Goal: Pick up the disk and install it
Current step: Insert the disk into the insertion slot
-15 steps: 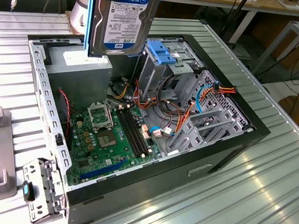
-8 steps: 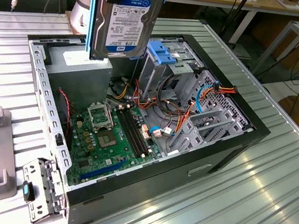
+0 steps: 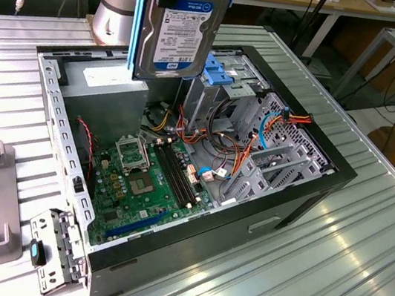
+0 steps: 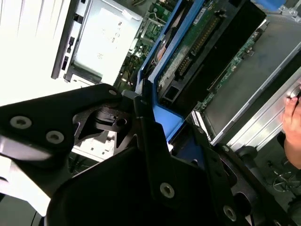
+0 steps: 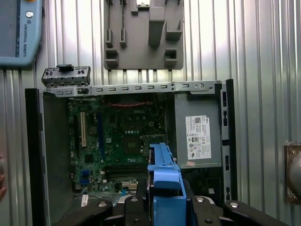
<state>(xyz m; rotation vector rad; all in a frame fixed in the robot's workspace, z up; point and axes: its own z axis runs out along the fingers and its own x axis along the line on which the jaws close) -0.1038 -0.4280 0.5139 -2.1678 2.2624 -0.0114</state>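
disk (image 3: 179,29): upper middle of the exterior view, hanging over the computer case (image 3: 302,202)
gripper (image 5: 167,207): squeezing its blue frame
step: lifted, not in yet

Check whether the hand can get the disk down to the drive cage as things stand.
Probably yes: the hand holds the disk above the open case, beside the drive cage; nothing visibly blocks it.
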